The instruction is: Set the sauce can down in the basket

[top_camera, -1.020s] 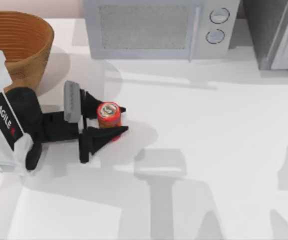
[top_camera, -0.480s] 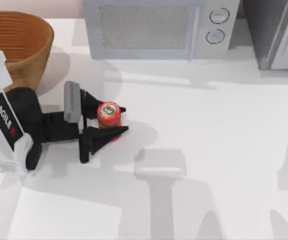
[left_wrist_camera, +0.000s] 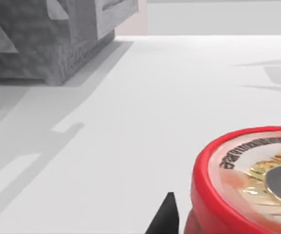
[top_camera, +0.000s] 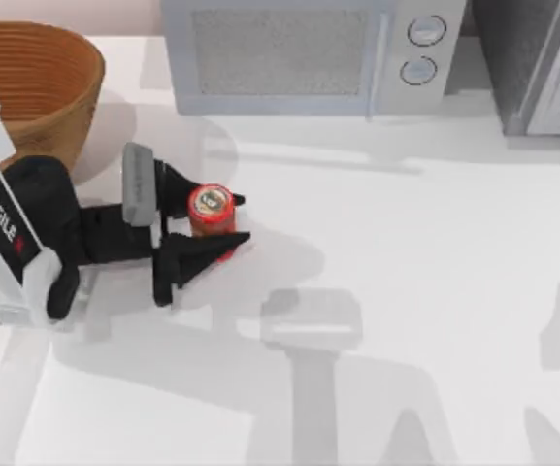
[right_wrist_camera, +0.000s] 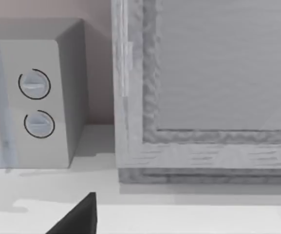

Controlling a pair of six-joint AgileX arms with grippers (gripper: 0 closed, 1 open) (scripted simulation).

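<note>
The left gripper (top_camera: 223, 221) is clenched on the can (top_camera: 211, 210), one dark finger on each side of its red wall. The can stands upright between them, silver top facing up, just above the white table (top_camera: 406, 252). The basket (top_camera: 37, 83) sits well apart from the can, in the far-left corner of the table beyond the left arm's wrist. A microwave (top_camera: 304, 53) stands at the back, to the right of the basket, and a grey cabinet (top_camera: 542, 63) stands further right again.

By its look, the can should be rigid and fairly light, so the fingers can squeeze firmly without denting it. Its wall is smooth and round, which makes it likely to slip or twist if held off-centre. The best hold is across the middle of the body, on opposite sides and below the top rim, which is roughly where the fingers appear to sit now. The basket's sides are tall, so the can would need carrying well above the rim before it goes in.

The top view gives the full layout of can, arm and basket. The left wrist view adds a close look at the can's red rim (left_wrist_camera: 213, 161) and printed lid, plus one dark fingertip (left_wrist_camera: 165, 214) just beside it. The right wrist view shows the microwave's two dials (right_wrist_camera: 34, 84) and the cabinet face (right_wrist_camera: 218, 73); a dark finger (right_wrist_camera: 79, 217) of the right gripper sits at its edge, but I cannot tell whether that gripper is open.
</note>
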